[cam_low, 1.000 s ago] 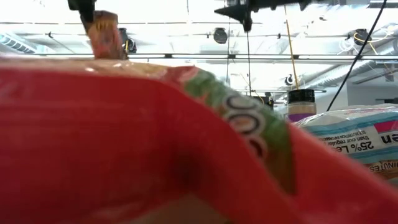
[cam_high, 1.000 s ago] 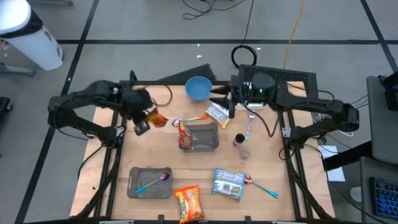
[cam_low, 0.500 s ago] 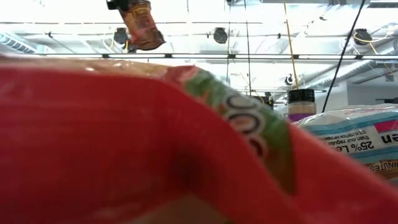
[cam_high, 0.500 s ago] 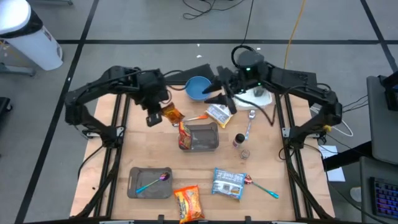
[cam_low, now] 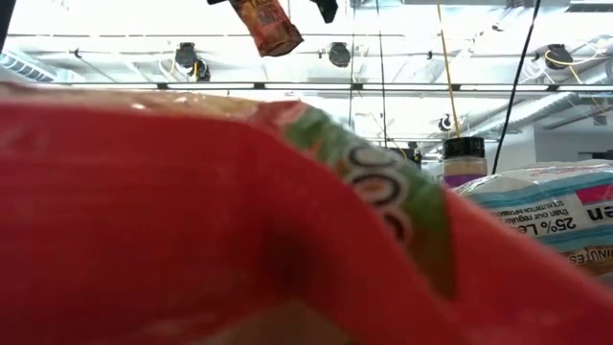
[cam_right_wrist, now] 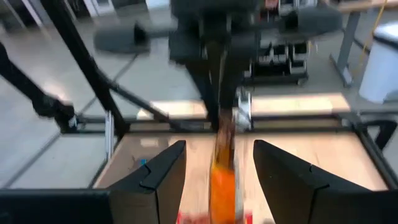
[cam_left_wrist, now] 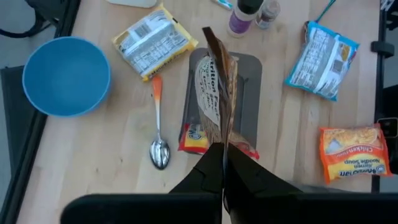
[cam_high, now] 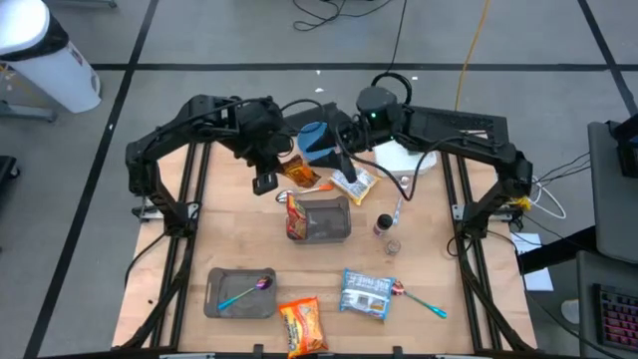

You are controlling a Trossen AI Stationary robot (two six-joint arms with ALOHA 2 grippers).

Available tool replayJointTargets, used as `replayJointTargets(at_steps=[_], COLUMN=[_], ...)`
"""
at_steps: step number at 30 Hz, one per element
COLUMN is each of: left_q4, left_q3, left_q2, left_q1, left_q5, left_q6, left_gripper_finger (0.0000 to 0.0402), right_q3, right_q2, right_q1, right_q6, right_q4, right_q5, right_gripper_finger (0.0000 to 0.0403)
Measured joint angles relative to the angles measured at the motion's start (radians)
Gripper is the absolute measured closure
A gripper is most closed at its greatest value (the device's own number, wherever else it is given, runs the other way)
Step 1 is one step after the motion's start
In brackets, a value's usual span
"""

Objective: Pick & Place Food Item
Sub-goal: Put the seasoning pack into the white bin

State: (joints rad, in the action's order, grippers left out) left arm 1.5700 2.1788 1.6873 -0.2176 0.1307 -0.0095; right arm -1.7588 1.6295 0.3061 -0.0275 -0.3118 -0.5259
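The left claw [cam_high: 282, 172] has swung inward, clamped on the snack packet [cam_high: 299, 176] dangling over the grey tray [cam_high: 329, 221].

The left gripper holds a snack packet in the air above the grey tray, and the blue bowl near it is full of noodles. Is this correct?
Not quite. The left wrist view shows the blue bowl is empty. The rest holds: the left gripper is shut on the snack packet, hanging above the grey tray.
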Motion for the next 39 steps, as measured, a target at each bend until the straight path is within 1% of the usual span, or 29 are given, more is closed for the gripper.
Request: replayJointTargets(at_steps=[1,8,13,23,36,39], left_q4=[0.001,0.001,0.001,0.001,0.001,0.001], left_q3=[0.0,-0.002,-0.002,-0.002,-0.003,-0.003], left_q2=[0.001,0.002,0.002,0.002,0.002,0.002], left_q1=[0.0,0.0,0.0,0.0,0.005,0.005], left_q5=[0.0,-0.015,-0.018,-0.025,-0.025,-0.025], left_q6=[0.0,-0.019,-0.025,-0.026,-0.027,-0.026], left_gripper_finger=[0.0399,0.04,0.0399,0.0398,0.0398,0.0399], right_q3=[-0.001,-0.001,0.0,0.0,0.0,0.0], right_q2=[0.009,0.053,0.052,0.061,0.068,0.068], right_q1=[0.0,-0.009,-0.036,-0.047,-0.047,-0.046], right_q6=[-0.011,-0.07,-0.083,-0.095,-0.066,-0.078], right_q4=[0.03,0.094,0.156,0.17,0.172,0.165], right_q5=[-0.001,-0.003,-0.004,0.005,0.157,0.156], right_gripper_finger=[0.0222,0.0222,0.0222,0.0222,0.0222,0.0222])
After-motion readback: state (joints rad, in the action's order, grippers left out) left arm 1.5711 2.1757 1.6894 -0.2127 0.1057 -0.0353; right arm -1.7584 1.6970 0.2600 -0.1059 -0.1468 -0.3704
